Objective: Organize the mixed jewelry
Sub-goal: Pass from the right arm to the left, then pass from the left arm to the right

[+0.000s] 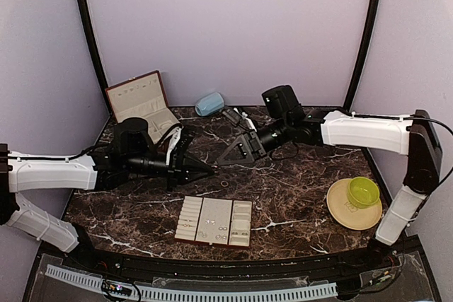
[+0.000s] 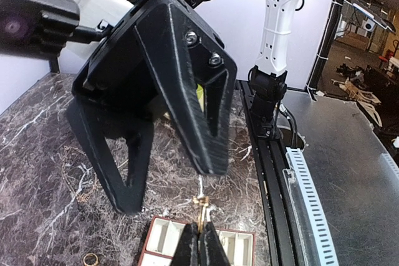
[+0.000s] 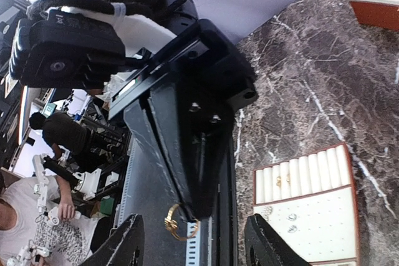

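Above the marble table, left hand pinches a ring.

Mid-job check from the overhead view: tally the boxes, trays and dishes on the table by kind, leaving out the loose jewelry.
Open jewelry box: 1
Cream-lined tray: 1
Yellow plate: 1
Green bowl: 1
Blue rounded case: 1
Total: 5

Toward the near edge of the dark marble tabletop, centre: a cream-lined tray lying flat. At the far left corner, a red-brown box standing open, cream inside. Along the far edge, a light blue case. Near the right edge, a tan plate carrying a lime-green bowl.
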Controlling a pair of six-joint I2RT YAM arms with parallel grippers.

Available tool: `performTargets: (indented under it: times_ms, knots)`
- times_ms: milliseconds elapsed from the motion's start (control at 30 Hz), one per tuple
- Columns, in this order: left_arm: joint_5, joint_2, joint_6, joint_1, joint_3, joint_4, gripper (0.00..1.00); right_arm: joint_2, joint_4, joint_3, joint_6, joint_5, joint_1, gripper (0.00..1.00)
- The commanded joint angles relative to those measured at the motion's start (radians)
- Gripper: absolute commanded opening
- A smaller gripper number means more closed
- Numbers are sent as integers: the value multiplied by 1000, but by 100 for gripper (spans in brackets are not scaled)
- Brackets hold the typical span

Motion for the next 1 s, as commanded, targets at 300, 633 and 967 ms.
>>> performTargets:
  times_ms: [300, 633, 967]
  knots:
    - [31, 108, -253, 93, 141, -67, 0, -157, -22, -65, -77, 460, -19, 40]
    - [157, 140, -304, 117, 164, -60, 0, -97, -109, 18, -139, 533, 52, 30]
    - [190, 146, -279, 118, 177, -92, 0, -71, -111, 63, -146, 430, 55, 35]
